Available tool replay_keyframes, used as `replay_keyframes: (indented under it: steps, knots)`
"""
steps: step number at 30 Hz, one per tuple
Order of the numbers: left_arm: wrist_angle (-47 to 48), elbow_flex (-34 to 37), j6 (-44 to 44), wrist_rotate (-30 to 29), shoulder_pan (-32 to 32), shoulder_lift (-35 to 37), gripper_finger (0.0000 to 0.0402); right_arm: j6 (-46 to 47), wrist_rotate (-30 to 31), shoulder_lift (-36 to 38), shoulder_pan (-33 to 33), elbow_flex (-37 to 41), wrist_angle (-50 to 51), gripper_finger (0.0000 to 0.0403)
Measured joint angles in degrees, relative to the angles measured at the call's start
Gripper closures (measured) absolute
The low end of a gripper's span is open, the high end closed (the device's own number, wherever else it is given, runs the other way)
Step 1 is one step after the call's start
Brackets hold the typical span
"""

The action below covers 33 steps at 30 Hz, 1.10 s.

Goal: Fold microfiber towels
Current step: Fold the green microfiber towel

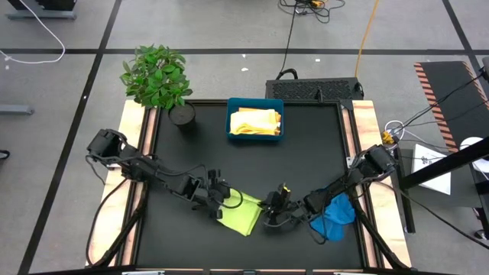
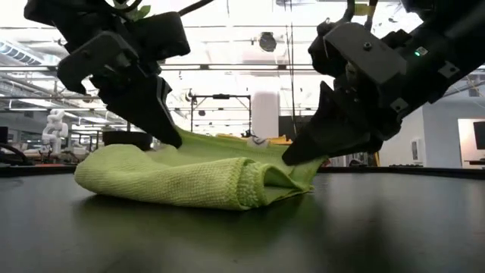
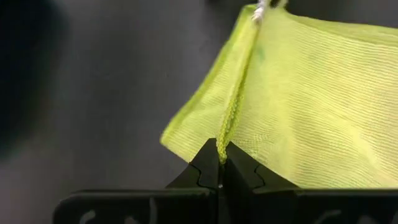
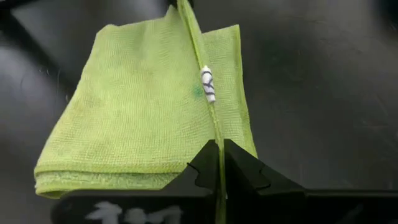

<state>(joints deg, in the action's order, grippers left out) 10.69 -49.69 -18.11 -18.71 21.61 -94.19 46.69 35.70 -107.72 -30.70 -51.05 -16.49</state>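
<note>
While both arms reach in over the left and right edges of the black table point(image 1: 306, 153), the lime green towel point(image 1: 243, 214) lies folded on the mat between them, close to the front. The left gripper point(image 1: 223, 200) is pinched tight on the towel's hemmed edge at its left side — its wrist view shows the two dark fingers point(image 3: 208, 168) closed with the stitched border clamped between them. The right gripper point(image 1: 273, 214) is likewise closed on the opposite end of that same edge, the hem running straight up from between its fingers point(image 4: 239, 168), with a small white tag point(image 4: 208, 83) on it. From table height the cloth sits in a low, doubled heap, its fold facing the camera, and the pinched edge is lifted slightly off the layers beneath. Just beside the right arm, near the table's front right corner, lies the blue towel point(image 1: 334, 216), crumpled. Farther back, at the middle of the far edge, a teal-blue tray point(image 1: 255, 135) holds the pale yellow towel point(image 1: 256, 121) — and a potted plant point(image 1: 158, 79) stands at the far left corner.
</note>
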Motion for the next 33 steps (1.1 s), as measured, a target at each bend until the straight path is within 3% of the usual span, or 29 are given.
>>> replay_keyframes:
  steps: [5, 13, 21, 33]
  knots:
    - [0.7, 0.0, 1.9, 5.3, 0.0, 0.0, 0.0392, -2.4, -0.4, 0.4, -0.1, 0.1, -1.8, 0.0348]
    - [7.0, 0.0, 3.7, 5.3, 0.2, 6.8, 0.0363, -5.8, 0.0, 5.8, -0.5, 0.0, -2.3, 0.0285]
    - [8.7, 0.0, 3.8, 0.4, 4.2, 15.2, 0.0353, -10.2, 2.2, 9.2, -3.4, 0.0, -4.2, 0.0278]
    - [7.3, 0.0, 6.3, -0.9, 5.3, 14.7, 0.0353, -10.7, 3.4, 8.1, -3.5, 0.0, -4.6, 0.0278]
